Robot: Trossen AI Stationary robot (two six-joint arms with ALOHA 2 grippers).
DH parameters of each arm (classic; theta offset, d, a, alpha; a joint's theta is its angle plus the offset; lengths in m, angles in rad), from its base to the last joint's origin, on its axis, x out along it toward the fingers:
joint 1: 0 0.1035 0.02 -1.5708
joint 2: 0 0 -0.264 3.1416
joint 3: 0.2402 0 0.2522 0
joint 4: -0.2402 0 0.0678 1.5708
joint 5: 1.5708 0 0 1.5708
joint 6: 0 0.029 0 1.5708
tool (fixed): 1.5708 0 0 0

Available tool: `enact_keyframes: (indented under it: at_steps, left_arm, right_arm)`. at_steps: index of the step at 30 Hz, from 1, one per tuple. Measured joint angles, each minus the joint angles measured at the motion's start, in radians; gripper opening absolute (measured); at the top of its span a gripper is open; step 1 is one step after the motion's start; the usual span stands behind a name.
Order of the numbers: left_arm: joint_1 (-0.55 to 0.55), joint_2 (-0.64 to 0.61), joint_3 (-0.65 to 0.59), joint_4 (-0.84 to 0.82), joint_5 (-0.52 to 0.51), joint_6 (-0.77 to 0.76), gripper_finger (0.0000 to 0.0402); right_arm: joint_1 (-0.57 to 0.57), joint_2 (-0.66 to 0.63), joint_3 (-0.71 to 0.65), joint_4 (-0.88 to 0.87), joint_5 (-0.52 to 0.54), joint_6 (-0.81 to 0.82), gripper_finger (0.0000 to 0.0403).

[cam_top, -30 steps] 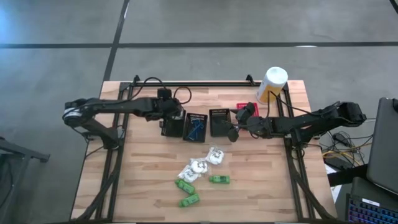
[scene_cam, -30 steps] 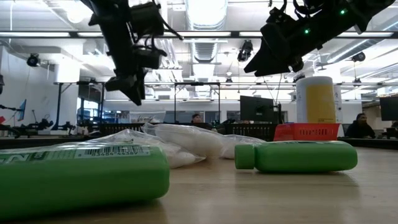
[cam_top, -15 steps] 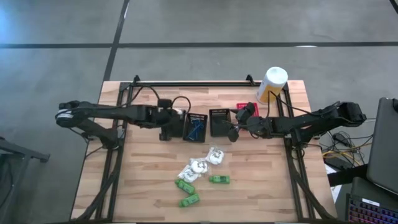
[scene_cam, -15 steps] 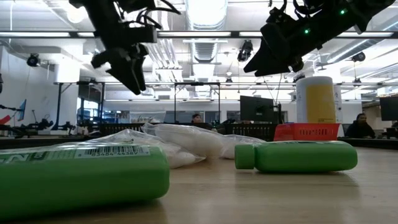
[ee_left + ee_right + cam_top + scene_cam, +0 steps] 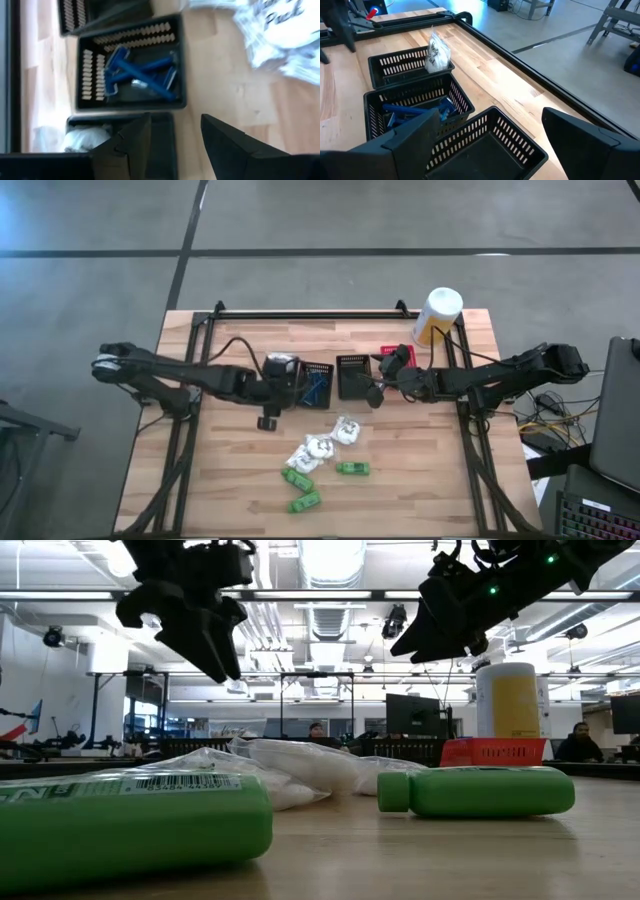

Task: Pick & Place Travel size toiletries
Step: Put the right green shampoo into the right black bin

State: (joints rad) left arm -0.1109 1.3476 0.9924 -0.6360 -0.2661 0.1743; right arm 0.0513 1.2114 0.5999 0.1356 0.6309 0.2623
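- Left gripper (image 5: 268, 421) has swung back from the far-left black basket (image 5: 277, 383) to hang over bare table just in front of the baskets, fingers (image 5: 131, 144) parted and empty (the gap shows only basket and wood).
- That basket now holds a white clear-wrapped lump (image 5: 437, 51), so one drop looks finished.
- Right gripper (image 5: 373, 394) has not shifted; it hangs beside the empty third black basket (image 5: 352, 375), and its fingers (image 5: 412, 142) have spread wider, holding nothing.
- Middle basket (image 5: 131, 70) contains blue razors (image 5: 140, 75).
- Left on the table: white wrapped lumps (image 5: 330, 440) and three green bottles (image 5: 352, 469), near the front edge.
- Likely next, the left arm reaches for one of the white lumps (the nearest items).
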Motion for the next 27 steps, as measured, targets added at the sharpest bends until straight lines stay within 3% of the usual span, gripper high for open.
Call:
enact_keyframes:
  at_steps: [11,20,27]
  left_arm:
    - [-0.02,0.0,-0.032,0.123,0.154,0.001,0.0179]
    - [-0.049,0.0,-0.158,0.283,0.156,0.074,0.0179]
    - [-0.105,0.0,-0.244,0.386,0.136,0.214,0.0177]
  right_arm:
    - [0.0,0.0,0.0,0.001,0.0,0.0,0.0336]
    - [0.0,0.0,0.0,0.001,0.0,0.0,0.0309]
    - [0.0,0.0,0.0,0.002,0.0,0.0,0.0294]
